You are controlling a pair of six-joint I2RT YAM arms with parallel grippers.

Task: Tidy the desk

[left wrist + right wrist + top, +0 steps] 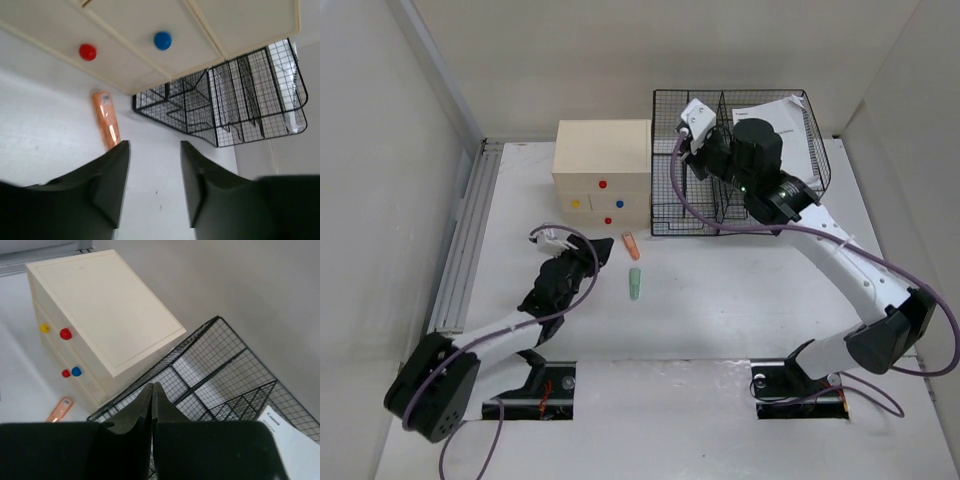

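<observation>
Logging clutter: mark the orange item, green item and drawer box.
orange item [631, 246], top view, its middle.
green item [635, 284], top view, its middle.
drawer box [602, 146], top view, its top face.

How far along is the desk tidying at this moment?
Done: paper sits in the wire rack. In hand: nothing. The right gripper is shut and empty above the rack, and the left gripper is open, pointing toward the orange item. Left: the orange item and the green item lie loose on the desk.
</observation>
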